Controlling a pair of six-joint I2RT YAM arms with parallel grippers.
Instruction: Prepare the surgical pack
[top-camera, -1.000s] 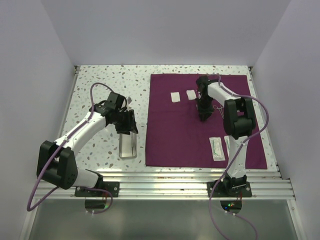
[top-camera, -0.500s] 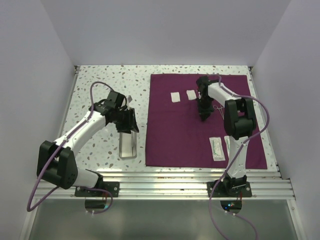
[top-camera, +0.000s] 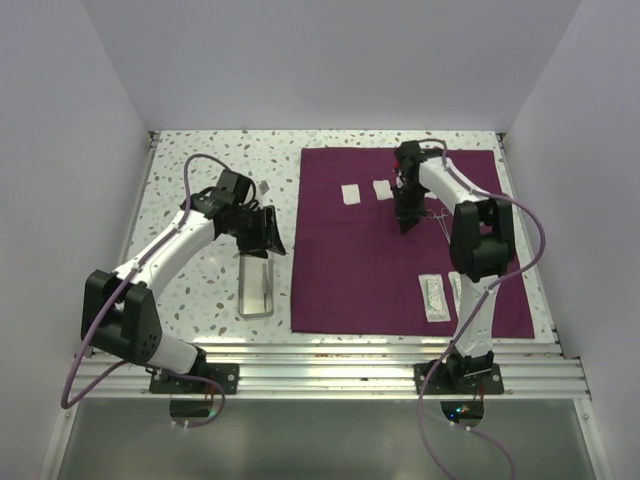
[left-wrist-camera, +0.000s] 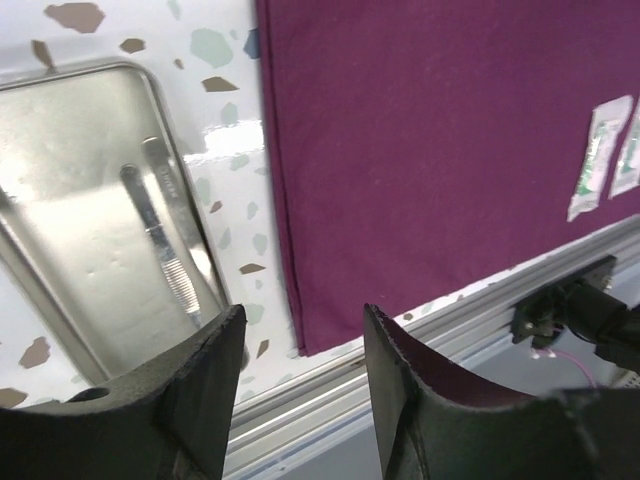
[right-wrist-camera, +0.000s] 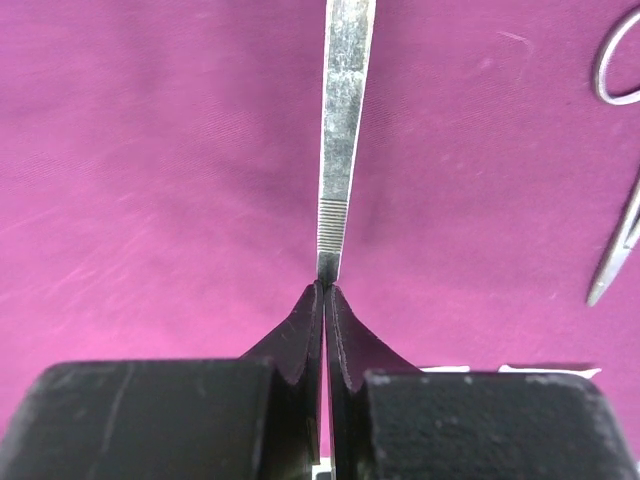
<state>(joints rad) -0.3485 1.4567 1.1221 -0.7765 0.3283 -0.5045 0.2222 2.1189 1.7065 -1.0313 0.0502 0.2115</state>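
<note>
The magenta-purple cloth (top-camera: 370, 270) lies flat on the right half of the table. My right gripper (top-camera: 403, 224) (right-wrist-camera: 327, 287) is shut on the end of slim steel tweezers (right-wrist-camera: 343, 120) and holds them over the cloth. Steel scissors (right-wrist-camera: 618, 235) lie on the cloth just to the right of them. Two white gauze squares (top-camera: 351, 193) lie at the back of the cloth. The steel tray (top-camera: 256, 290) (left-wrist-camera: 70, 200) stands left of the cloth and holds two thin metal instruments (left-wrist-camera: 165, 250). My left gripper (top-camera: 268, 236) (left-wrist-camera: 300, 340) is open and empty above the tray's far end, next to the cloth's left edge.
Two white sealed packets (top-camera: 434, 298) (left-wrist-camera: 598, 160) lie at the cloth's near right corner. A small white piece (top-camera: 263, 188) lies on the speckled table behind the left arm. An aluminium rail (top-camera: 330, 350) runs along the near edge. White walls close in the left, back and right sides.
My left gripper has risen from the tray and swung back and right, toward the cloth's edge. My right gripper has shifted slightly toward the back with the tweezers.
</note>
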